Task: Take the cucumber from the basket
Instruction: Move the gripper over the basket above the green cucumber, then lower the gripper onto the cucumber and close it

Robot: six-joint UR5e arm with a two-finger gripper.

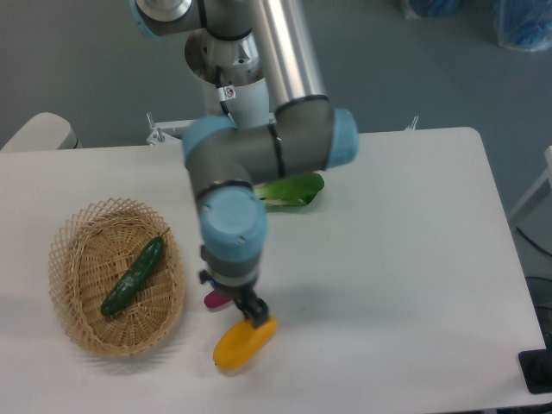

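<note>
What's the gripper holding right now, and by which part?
Nothing: the gripper hangs above the yellow vegetable, while the cucumber lies untouched in the basket.

A: Which colours are there near the black fingers [254,311]?

B: Just under them is a yellow fruit [244,341], and beside them a bit of purple eggplant [213,301].

A: And further away?

B: A dark green, shiny cucumber [133,276] in a tan woven basket [65,259], and light green leaves [289,189]. The table [405,259] is white.

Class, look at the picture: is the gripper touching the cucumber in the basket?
Apart. The fixed camera shows the gripper above the yellow vegetable, with bare table between it and the basket where the cucumber lies.
</note>
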